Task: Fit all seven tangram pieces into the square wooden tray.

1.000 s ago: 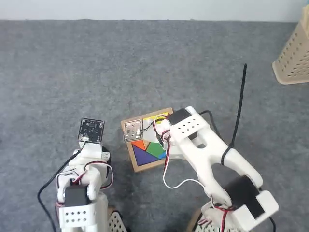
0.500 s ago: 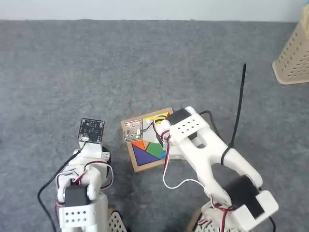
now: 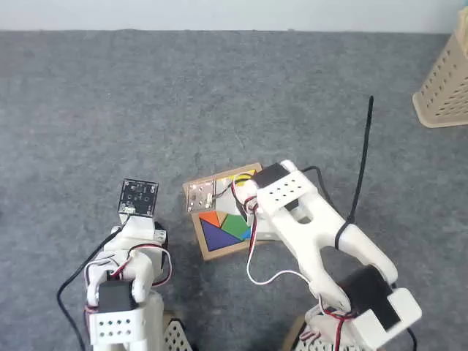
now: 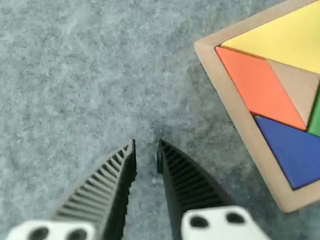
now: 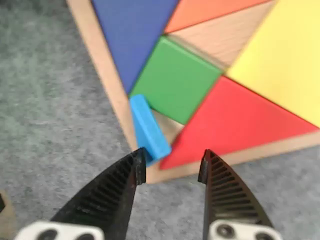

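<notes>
Leaning tilted inside the wooden tray [image 5: 107, 75] rim sits a light-blue piece [image 5: 147, 127]; right gripper [image 5: 172, 160] gapes empty beside it, left gripper [image 4: 146, 150] barely parted, empty.

Tray mid-table, one arm on each side.
Left gripper [image 4: 146, 145] sits just left of the tray [image 3: 221, 254]. Right gripper [image 5: 172, 161] is over its near-right corner, where a small piece [image 5: 149, 127] leans between the rim and the square piece [image 5: 175, 80]. Basket [image 3: 442, 80] is far right.
</notes>
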Controlling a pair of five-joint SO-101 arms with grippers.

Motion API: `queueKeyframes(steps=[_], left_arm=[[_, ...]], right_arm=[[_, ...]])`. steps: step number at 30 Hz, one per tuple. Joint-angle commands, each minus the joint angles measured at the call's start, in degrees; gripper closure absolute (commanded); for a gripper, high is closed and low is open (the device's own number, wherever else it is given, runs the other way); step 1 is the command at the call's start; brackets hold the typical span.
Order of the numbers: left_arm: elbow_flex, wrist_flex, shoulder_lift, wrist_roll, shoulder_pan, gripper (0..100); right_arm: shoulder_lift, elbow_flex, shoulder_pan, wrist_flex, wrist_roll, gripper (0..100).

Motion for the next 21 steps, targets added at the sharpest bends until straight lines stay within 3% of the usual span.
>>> queueKeyframes(steps=[1, 9, 13, 18, 21], left_arm=[[-0.6, 0.0, -1.2, 0.4, 0.1, 93], [-0.6, 0.0, -1.2, 0.4, 0.1, 93], [-0.6, 0.0, -1.2, 0.4, 0.1, 93], [-0.6, 0.0, -1.2, 0.4, 0.1, 93], [-0.6, 0.0, -1.2, 0.4, 0.1, 93]], right_arm=[[-0.4, -4.3, 2.6, -0.4, -2.2, 82.2], [-0.3, -4.5, 2.8, -0.7, -3.2, 82.2], [-0.4, -5.5, 2.8, -0.6, -11.7, 83.0], [-0.8, -6.5, 4.6, -0.6, -21.5, 99.8], [-4.3, -5.3, 7.5, -0.6, -25.3, 97.6]])
